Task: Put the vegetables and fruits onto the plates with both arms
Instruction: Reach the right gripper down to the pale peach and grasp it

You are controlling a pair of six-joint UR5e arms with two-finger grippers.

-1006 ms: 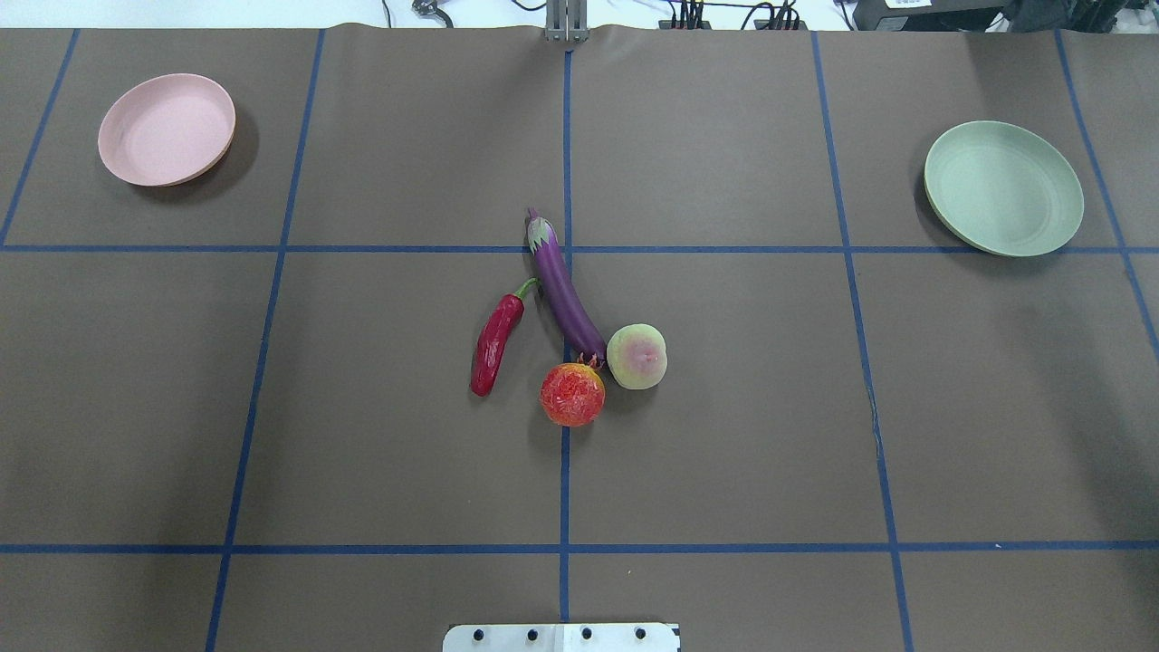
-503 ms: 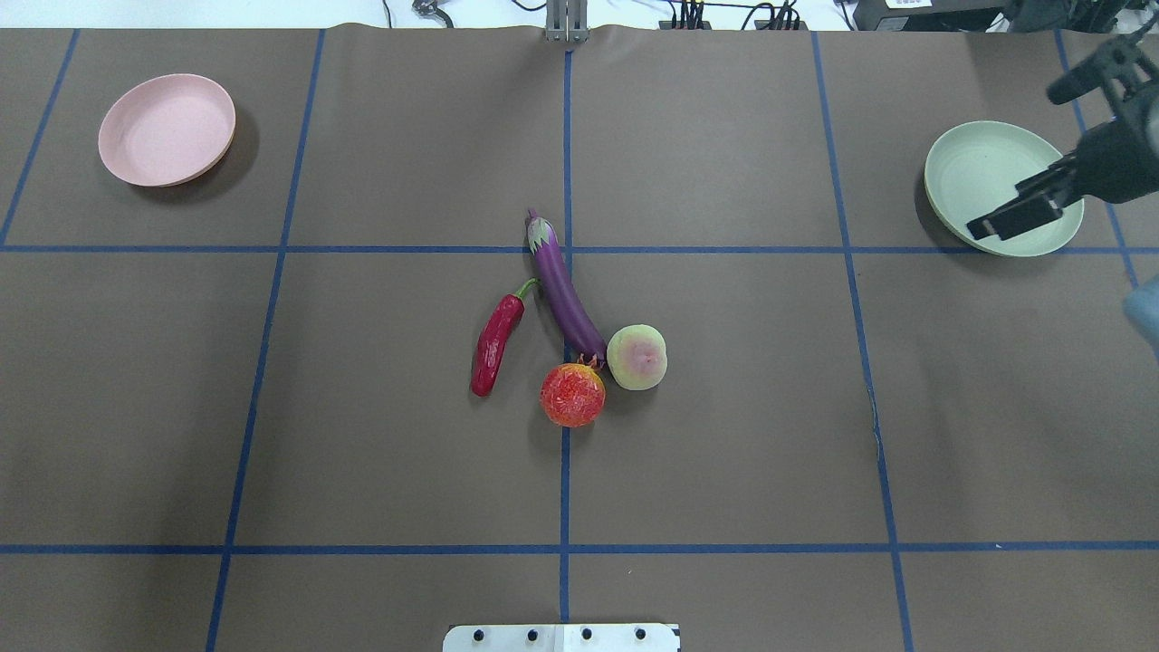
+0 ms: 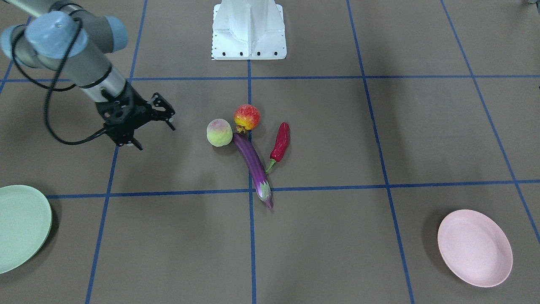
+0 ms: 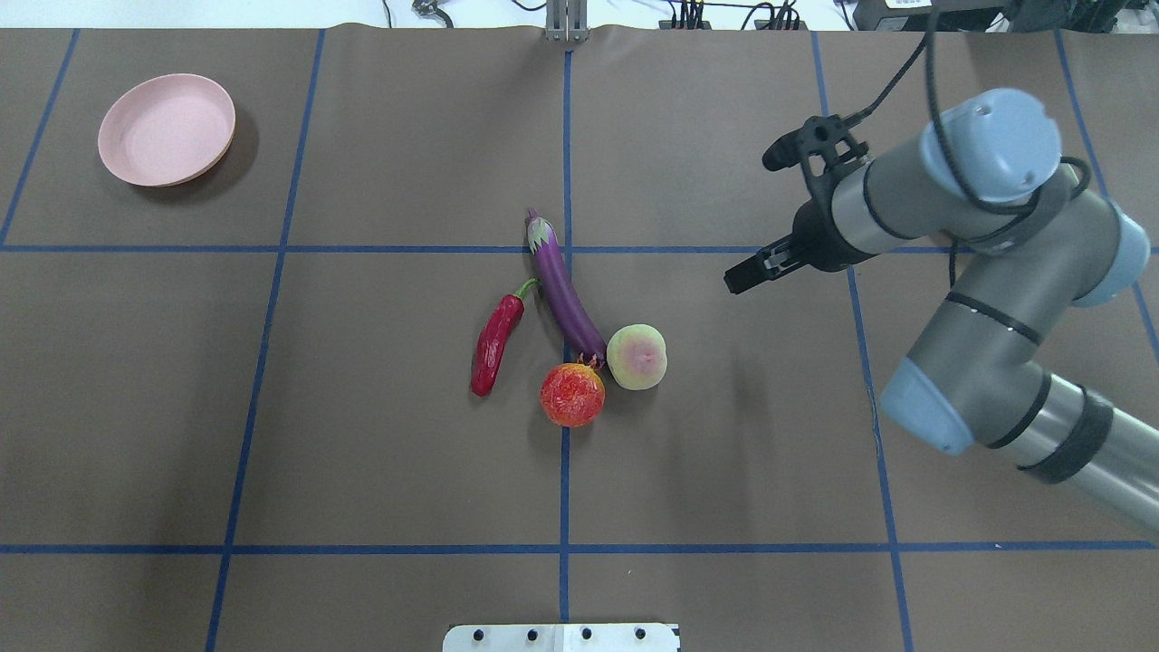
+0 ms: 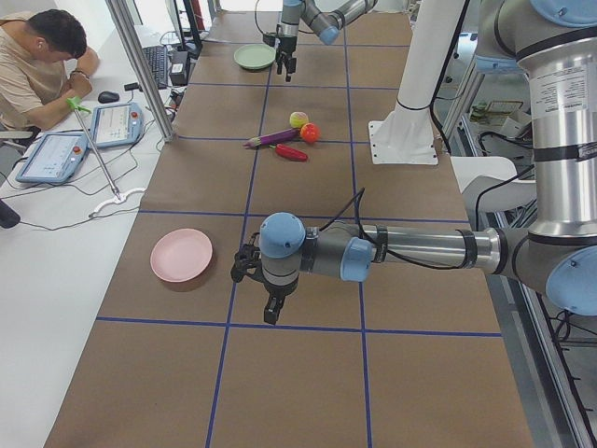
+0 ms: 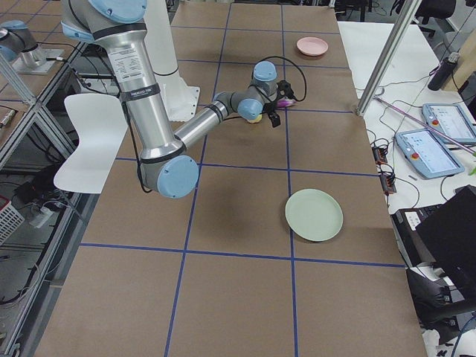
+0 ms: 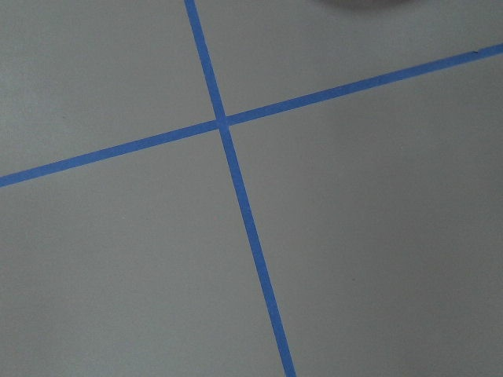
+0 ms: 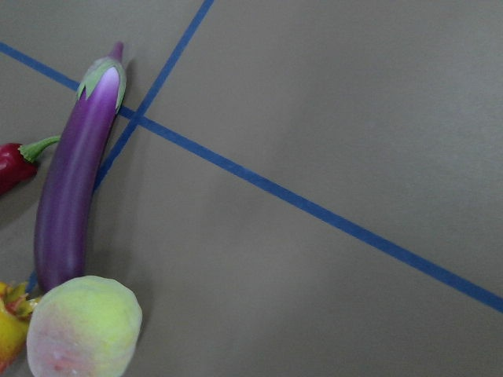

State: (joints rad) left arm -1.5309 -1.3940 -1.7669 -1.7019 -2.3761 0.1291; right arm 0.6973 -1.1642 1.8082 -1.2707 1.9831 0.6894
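Note:
The purple eggplant (image 4: pixel 563 290), red chili (image 4: pixel 493 344), peach (image 4: pixel 636 356) and pomegranate (image 4: pixel 572 394) lie clustered at the table's middle. The pink plate (image 4: pixel 167 129) sits far left. In the overhead view my right arm hides the green plate, which shows in the front view (image 3: pixel 21 228). My right gripper (image 4: pixel 747 272) hovers open and empty, right of and beyond the peach; it also shows in the front view (image 3: pixel 168 116). My left gripper (image 5: pixel 269 313) shows only in the exterior left view, beside the pink plate (image 5: pixel 182 255); it is open.
The white base block (image 3: pixel 249 29) stands at the robot's side of the table. Blue tape lines grid the brown mat. An operator (image 5: pixel 47 56) sits at a side desk with tablets. A metal post (image 5: pixel 140 65) stands by the far table edge.
My right arm has swept in from the right edge, past the green plate, toward the middle, and now covers that plate in the overhead view. The produce and plates have not moved.

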